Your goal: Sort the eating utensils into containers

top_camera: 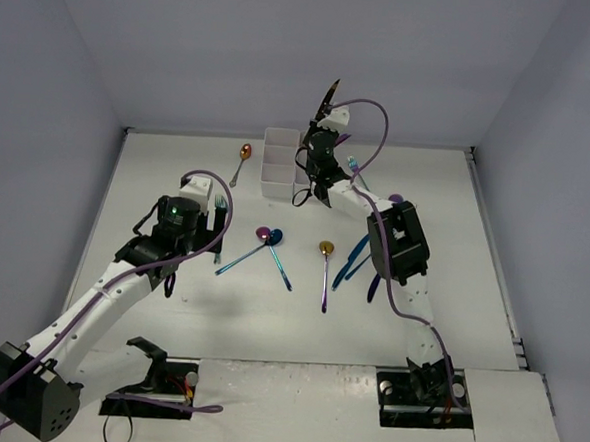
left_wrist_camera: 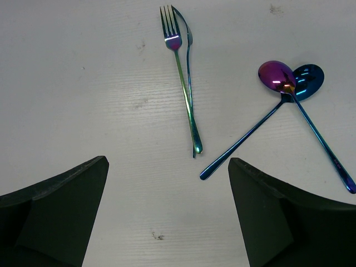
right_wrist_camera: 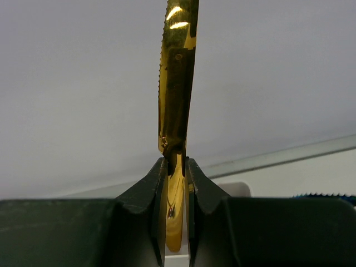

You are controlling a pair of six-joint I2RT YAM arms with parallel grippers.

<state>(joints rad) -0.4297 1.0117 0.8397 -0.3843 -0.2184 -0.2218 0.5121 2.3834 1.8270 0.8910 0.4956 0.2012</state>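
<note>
Gold serrated metal table knife (right_wrist_camera: 177, 83): probably stiff, light, slippery; best pinched across its flat faces. Clamped blade-up in right gripper (right_wrist_camera: 176, 167), near white six-compartment plastic containers (top_camera: 275, 170). Left gripper (left_wrist_camera: 167, 167) spread wide, empty, over iridescent fork (left_wrist_camera: 172, 39).

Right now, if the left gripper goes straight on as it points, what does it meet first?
For the left gripper, fingers open: likely bare table first, just short of the iridescent fork; depth unclear.
</note>
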